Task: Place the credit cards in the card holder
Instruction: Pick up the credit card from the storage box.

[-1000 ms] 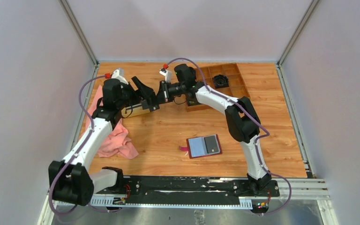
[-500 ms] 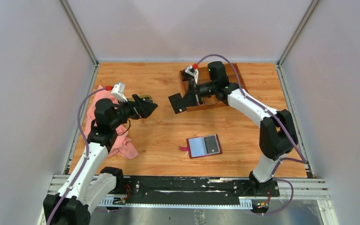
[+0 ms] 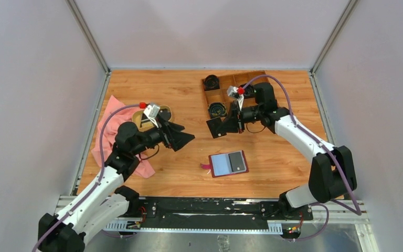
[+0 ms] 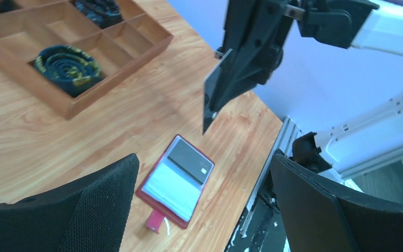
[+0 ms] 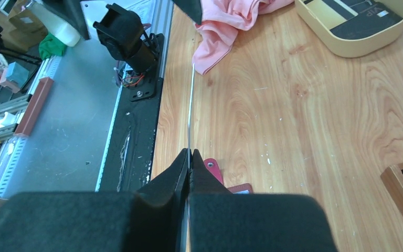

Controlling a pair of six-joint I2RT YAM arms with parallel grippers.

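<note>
Last sec: my two grippers were nose to nose far-left by the dish (image 5: 346, 50); now they're well apart. L gripper (image 3: 182, 135) has let go & pulled back nearer. It's spread wide, empty, above the bench (image 3: 178, 94). R gripper (image 3: 225, 125) is pressed together, pinching a dark card (image 3: 215, 127) by one edge. It has swung the card right & nearer, so it hangs in the air off the near-left corner of the box (image 3: 231, 84), far of the wallet (image 3: 229, 163) & not touching it.

Reads as a handover done: the card's on my R side now.

Wallet lies open & flat near bench centre, tab to the left. A stowed card (image 3: 236, 160) already sits in its right half; the left half looks pale. More cards (image 5: 367, 23) wait in the dish.

Next, prob.: lower the card, line it up w/ a pocket mouth, slide in. Wallet's loose, so it may skid; L gripper is free to steady it.
</note>
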